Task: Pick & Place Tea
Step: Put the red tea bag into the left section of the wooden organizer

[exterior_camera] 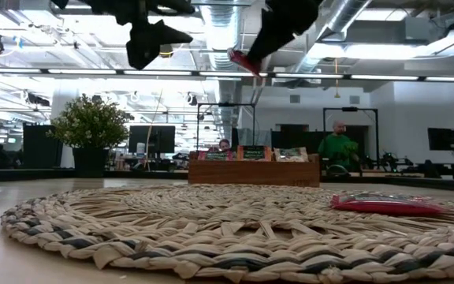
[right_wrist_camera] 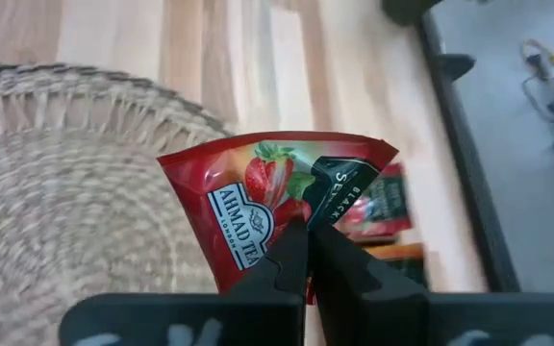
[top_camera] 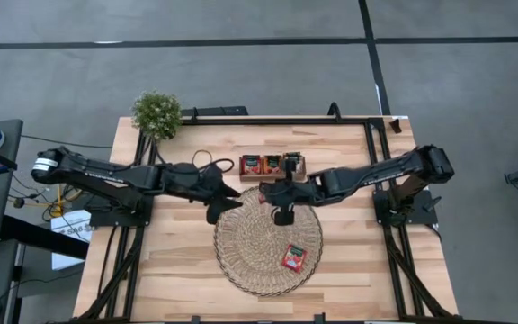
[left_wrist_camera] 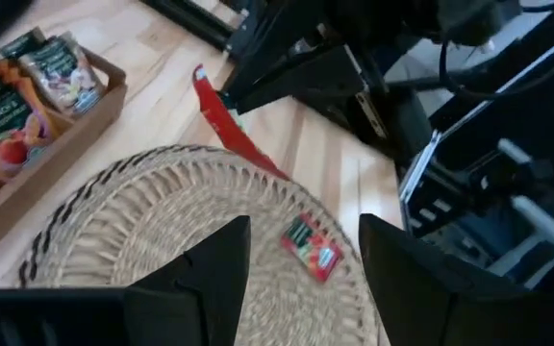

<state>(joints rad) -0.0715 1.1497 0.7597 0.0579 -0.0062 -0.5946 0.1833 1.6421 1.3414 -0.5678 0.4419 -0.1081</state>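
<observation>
On the wooden desk (top_camera: pixel 349 270) at frame centre, the right claw (right_wrist_camera: pixel 303 252) is pinching a red tea sachet (right_wrist_camera: pixel 267 207) above the woven mat (top_camera: pixel 250 256), apparently for placing, while the left claw (left_wrist_camera: pixel 301 264) is hovering beside it, fingers spread.

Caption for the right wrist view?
Right gripper pinches a red strawberry tea sachet above the round woven mat.

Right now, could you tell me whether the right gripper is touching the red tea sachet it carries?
Touching. In the right wrist view the right gripper has its fingers closed on the lower edge of the red tea sachet, held above the woven mat.
</observation>
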